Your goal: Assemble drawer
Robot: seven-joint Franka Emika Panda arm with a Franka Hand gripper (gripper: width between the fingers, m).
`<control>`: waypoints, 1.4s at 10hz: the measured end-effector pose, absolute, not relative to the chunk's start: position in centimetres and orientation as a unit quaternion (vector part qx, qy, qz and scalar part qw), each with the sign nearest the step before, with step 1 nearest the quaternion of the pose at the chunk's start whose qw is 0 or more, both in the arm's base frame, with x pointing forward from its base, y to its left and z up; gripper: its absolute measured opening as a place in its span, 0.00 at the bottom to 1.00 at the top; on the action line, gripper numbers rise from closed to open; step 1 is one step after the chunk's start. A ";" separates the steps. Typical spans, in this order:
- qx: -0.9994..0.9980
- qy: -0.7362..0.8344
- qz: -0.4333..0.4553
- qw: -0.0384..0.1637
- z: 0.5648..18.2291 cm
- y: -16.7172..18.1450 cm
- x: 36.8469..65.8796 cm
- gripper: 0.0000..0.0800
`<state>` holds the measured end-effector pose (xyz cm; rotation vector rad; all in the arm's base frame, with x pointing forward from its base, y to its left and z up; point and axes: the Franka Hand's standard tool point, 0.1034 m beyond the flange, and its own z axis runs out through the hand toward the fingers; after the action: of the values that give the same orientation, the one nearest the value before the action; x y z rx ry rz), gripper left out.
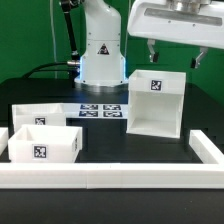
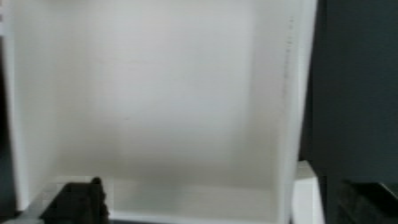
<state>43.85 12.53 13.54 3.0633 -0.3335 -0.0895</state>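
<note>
A white open-fronted drawer box (image 1: 157, 103) with a marker tag on its top stands upright at the exterior view's right. In the wrist view its white surface (image 2: 160, 100) fills most of the picture. Two white drawer trays lie at the exterior view's left, one in front (image 1: 45, 144) and one behind it (image 1: 35, 113). My gripper (image 1: 173, 55) hangs above the box, apart from it, with its jaws wide open and empty. In the wrist view the gripper (image 2: 219, 197) shows one dark fingertip (image 2: 75, 200) at each side.
The marker board (image 1: 100, 110) lies flat in front of the robot's base (image 1: 100, 45). A low white wall (image 1: 110, 178) runs along the front and up the exterior view's right side (image 1: 210, 150).
</note>
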 end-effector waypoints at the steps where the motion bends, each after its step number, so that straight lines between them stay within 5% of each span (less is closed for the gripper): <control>1: 0.994 -0.101 -0.023 0.019 13.0 12.7 43.4 0.81; 3: 0.993 -0.116 -0.009 -0.008 12.0 13.3 43.0 0.81; 8: 0.991 -0.129 -0.025 -0.014 9.5 14.0 41.6 0.81; 9: 0.991 -0.129 -0.025 -0.015 9.5 14.0 41.6 0.62; 10: 0.991 -0.129 -0.026 -0.014 9.5 14.0 41.6 0.62; 13: 0.992 -0.126 -0.025 -0.015 9.5 13.9 41.6 0.07; 14: 0.992 -0.126 -0.025 -0.015 9.5 13.9 41.6 0.07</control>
<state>41.55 13.94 9.45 3.1445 -0.3996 -0.0806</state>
